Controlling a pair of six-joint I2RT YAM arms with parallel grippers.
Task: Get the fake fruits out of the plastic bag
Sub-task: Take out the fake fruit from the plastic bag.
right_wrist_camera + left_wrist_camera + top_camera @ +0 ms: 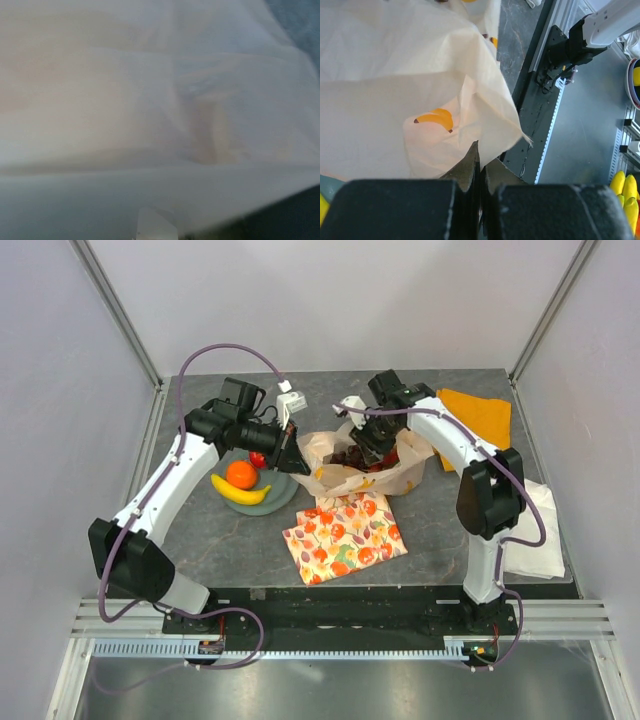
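The cream plastic bag (400,472) lies open at mid table, with dark grapes (352,456) and something red (386,464) showing inside. My left gripper (293,452) is shut on the bag's left edge; in the left wrist view its jaws (481,152) pinch the cream film (420,75). My right gripper (368,448) reaches down into the bag's mouth. Its wrist view shows only blurred bag film (150,100), so its jaws are hidden. An orange (241,473), a yellow banana (242,494) and a red apple (258,458) lie on a grey-green plate (285,492) left of the bag.
A flat fruit-patterned cloth (345,535) lies just in front of the bag. An orange cloth (478,415) lies at the back right. A folded white cloth (535,530) lies at the right table edge. Walls enclose the table on three sides.
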